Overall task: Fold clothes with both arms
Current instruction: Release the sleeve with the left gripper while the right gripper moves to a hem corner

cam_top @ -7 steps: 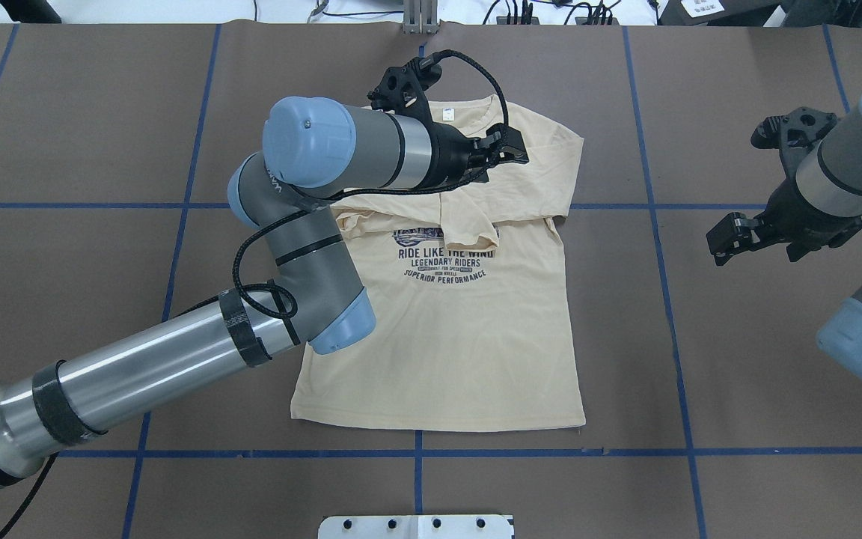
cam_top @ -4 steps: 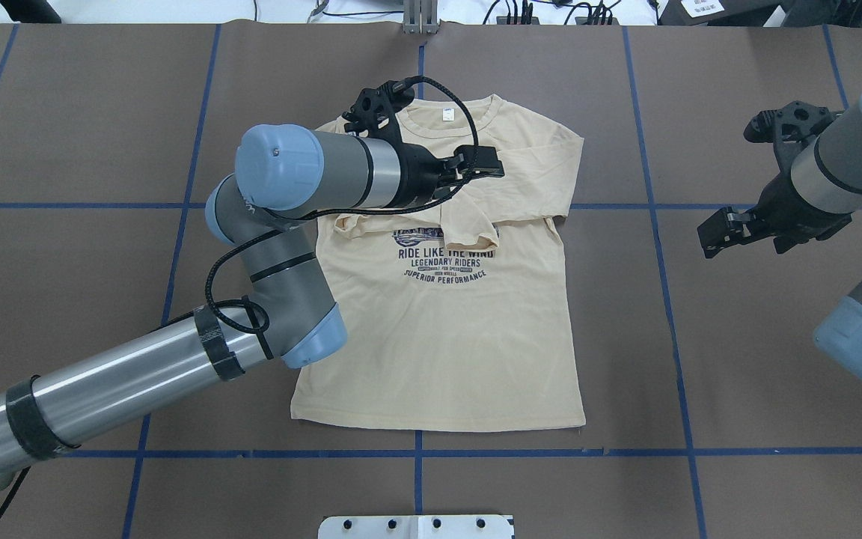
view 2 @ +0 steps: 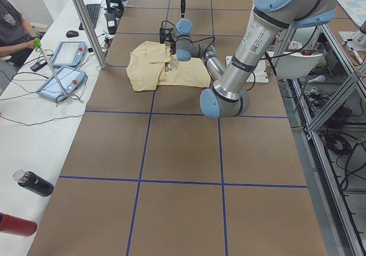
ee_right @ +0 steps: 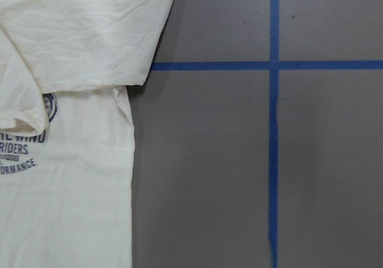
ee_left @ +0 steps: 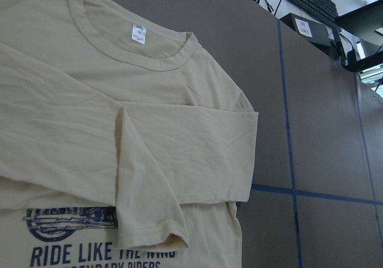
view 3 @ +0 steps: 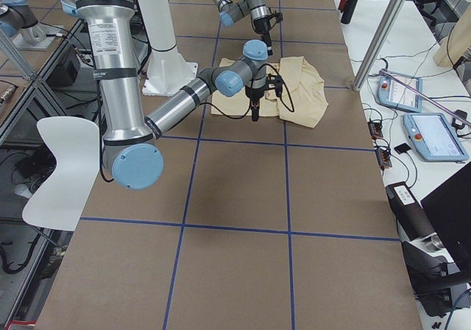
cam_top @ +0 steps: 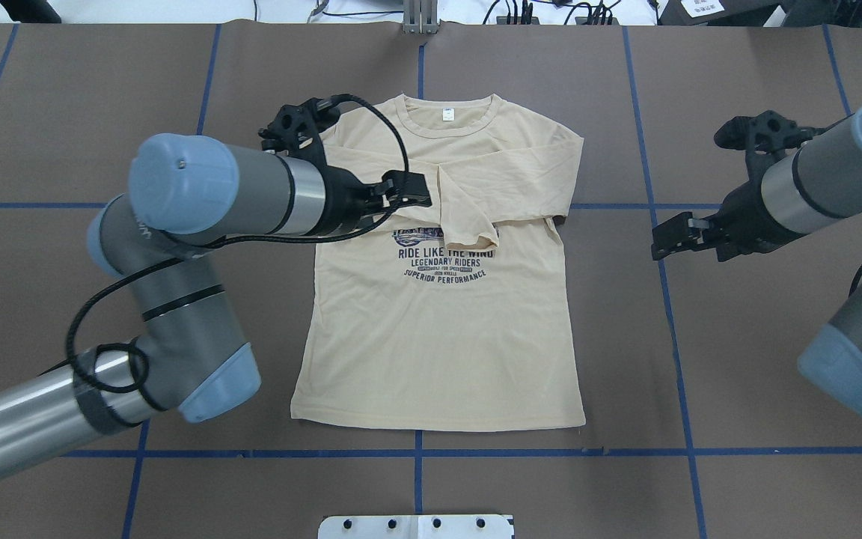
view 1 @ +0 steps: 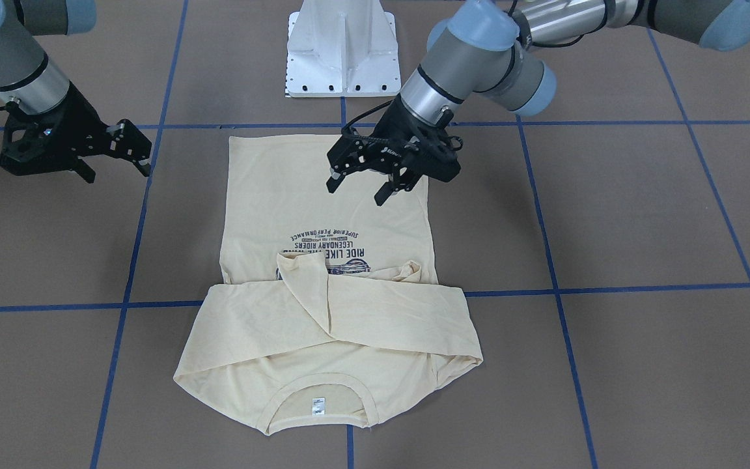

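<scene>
The T-shirt (cam_top: 438, 337) lies flat mid-bench (cam_top: 738, 374), collar at 12 o'clock, sleeves crossed over the chest. The left claw (view 1: 357, 190) hovers spread and empty over its 11 o'clock part, and the right claw (cam_top: 668, 239) is spread off its 3 o'clock edge. Both should probably pinch matching corners together so the fold stays square; the print reads "RIDE LIKE THE WIND", "LEGENDARY RIDERS", "SUPERIOR PERFORMANCE"

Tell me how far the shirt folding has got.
Done: both sleeves are folded in across the chest of the T-shirt. In hand: nothing is gripped. The left gripper hovers open and empty over the shirt body, and the right gripper hangs open over the bare table beside it. Left: the body lies full length with its hem flat, so the body folds are not yet made.
</scene>
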You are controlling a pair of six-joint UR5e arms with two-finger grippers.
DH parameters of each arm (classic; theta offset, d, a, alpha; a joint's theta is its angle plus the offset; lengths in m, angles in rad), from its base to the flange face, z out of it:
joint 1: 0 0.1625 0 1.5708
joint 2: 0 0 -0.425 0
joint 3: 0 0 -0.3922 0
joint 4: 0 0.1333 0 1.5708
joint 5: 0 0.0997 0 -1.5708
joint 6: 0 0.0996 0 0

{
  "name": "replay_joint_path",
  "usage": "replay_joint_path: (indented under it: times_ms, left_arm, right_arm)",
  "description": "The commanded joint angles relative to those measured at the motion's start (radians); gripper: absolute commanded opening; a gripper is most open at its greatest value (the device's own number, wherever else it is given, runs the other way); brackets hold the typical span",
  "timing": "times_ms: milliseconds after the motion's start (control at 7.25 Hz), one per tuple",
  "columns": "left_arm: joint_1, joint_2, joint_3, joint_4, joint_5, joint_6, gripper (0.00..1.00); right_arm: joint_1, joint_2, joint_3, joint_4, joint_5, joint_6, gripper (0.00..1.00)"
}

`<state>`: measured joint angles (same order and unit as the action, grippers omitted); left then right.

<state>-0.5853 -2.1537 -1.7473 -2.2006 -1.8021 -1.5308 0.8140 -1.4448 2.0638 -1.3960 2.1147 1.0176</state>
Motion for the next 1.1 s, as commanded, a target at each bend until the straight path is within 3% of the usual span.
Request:
replay_joint_path:
  times_ms: [0, 276, 966]
  left_arm:
    - [0.005, 0.156, -0.200, 0.094, 0.001, 0.011, 1.00]
    - [0.008, 0.175, -0.224, 0.098, 0.009, 0.011, 1.00]
    - [0.012, 0.163, -0.233, 0.127, 0.012, 0.014, 1.00]
  right_arm:
    - [-0.170, -0.003, 0.009, 0.115, -0.117, 0.193, 1.00]
    - [-0.335, -0.003, 0.003, 0.138, -0.233, 0.284, 1.00]
    - [-0.455, 0.009, -0.079, 0.126, -0.231, 0.289, 1.00]
